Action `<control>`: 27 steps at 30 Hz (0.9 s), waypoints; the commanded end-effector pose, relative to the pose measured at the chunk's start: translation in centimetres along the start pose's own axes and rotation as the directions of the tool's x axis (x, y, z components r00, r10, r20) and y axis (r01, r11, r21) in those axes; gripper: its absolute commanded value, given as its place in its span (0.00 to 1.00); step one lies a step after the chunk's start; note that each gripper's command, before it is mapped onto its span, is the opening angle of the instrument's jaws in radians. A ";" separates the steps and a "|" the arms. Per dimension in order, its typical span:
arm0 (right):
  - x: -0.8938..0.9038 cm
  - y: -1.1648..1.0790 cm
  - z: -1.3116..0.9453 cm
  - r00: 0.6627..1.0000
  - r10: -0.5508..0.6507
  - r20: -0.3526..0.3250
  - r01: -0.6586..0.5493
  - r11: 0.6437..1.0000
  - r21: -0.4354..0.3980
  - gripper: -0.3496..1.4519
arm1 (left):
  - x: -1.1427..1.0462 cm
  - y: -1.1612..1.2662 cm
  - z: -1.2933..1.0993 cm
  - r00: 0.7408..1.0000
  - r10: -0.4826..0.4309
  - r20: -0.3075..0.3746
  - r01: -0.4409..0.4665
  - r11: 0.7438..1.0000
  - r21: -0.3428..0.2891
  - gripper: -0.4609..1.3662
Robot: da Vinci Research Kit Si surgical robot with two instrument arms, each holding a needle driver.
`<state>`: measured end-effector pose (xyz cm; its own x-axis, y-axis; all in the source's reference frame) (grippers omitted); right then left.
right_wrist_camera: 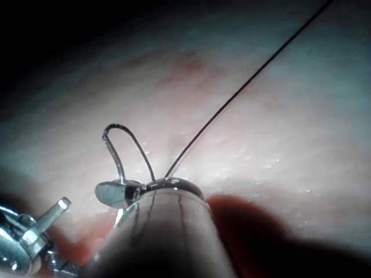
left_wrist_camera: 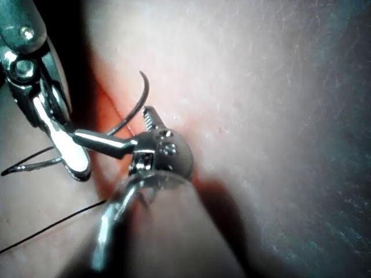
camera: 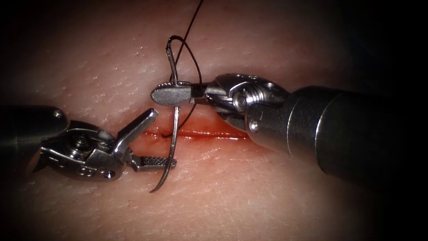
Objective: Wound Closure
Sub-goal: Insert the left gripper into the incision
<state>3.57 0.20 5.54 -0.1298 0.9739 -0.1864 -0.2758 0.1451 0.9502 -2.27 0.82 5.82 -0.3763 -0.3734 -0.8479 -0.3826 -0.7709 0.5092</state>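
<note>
The endoscope looks down on the tissue [camera: 232, 209] from above and in front, close in, with the cut [camera: 196, 133] running 9 to 3 o'clock across mid-frame; the left hand [camera: 154, 138] enters from 9 o'clock, the right hand [camera: 171, 94] from 3 o'clock. Each wrist view sits very near its own shaft, looking along it at the tissue. All three views share the needle [camera: 174, 134], the thread [camera: 191, 27] and both hands' tips.
</note>
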 end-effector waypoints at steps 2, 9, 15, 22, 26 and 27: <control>0.01 -0.01 0.00 1.000 0.002 0.001 -0.002 1.000 -0.010 0.00 | -0.02 0.00 0.00 0.999 -0.034 0.000 0.034 0.999 0.001 0.69; 0.06 -0.02 -0.01 0.999 -0.033 -0.019 0.033 0.999 0.003 0.00 | -0.03 0.01 0.00 0.994 -0.107 0.015 0.108 0.992 -0.061 0.63; 0.12 -0.03 -0.03 0.994 -0.098 -0.040 0.098 0.995 0.019 0.00 | -0.06 0.02 -0.01 0.983 -0.174 0.064 0.180 0.977 -0.110 0.61; 0.16 -0.05 -0.11 0.977 -0.209 -0.051 0.211 0.977 0.042 0.00 | -0.13 0.01 -0.09 0.964 -0.240 0.117 0.257 0.955 -0.152 0.62; 0.19 -0.05 -0.16 0.961 -0.269 -0.063 0.272 0.961 0.053 0.00 | -0.20 0.02 -0.14 0.950 -0.265 0.165 0.291 0.942 -0.165 0.57; 0.19 -0.05 -0.17 0.956 -0.284 -0.068 0.288 0.956 0.055 0.00 | -0.22 0.03 -0.16 0.945 -0.277 0.173 0.306 0.936 -0.173 0.54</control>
<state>3.40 0.36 5.41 -0.1066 0.8738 -0.4744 -0.2452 0.4393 0.8643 -2.05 0.80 6.01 -0.3942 -0.0354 -0.9183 -0.3257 -0.9290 0.1757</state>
